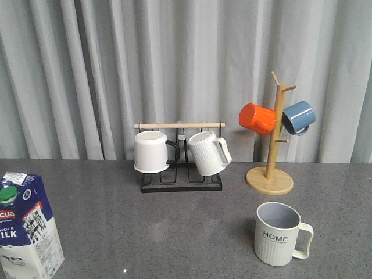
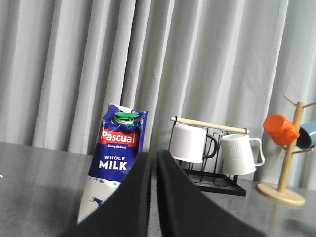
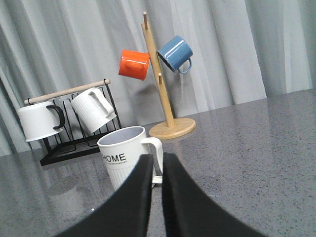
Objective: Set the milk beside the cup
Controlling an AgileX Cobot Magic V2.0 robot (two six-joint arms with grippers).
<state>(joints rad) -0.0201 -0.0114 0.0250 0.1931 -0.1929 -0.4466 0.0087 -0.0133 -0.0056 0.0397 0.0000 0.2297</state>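
Observation:
The milk (image 1: 26, 229), a blue and white carton with a green cap, stands upright at the front left of the grey table. In the left wrist view the milk (image 2: 116, 153) stands beyond my left gripper (image 2: 153, 157), whose black jaws are shut with only a thin slit and hold nothing. The cup (image 1: 280, 233), a ribbed mug marked HOME with a cream handle, stands at the front right. In the right wrist view the cup (image 3: 123, 160) sits just beyond my right gripper (image 3: 158, 159), shut and empty. Neither gripper shows in the front view.
A black rack (image 1: 181, 181) with a wooden bar holds a plain white mug (image 1: 151, 151) and a white ribbed mug (image 1: 208, 152) at the back centre. A wooden mug tree (image 1: 270, 177) at the back right carries an orange mug (image 1: 257, 118) and a blue mug (image 1: 299, 117). Grey curtain behind.

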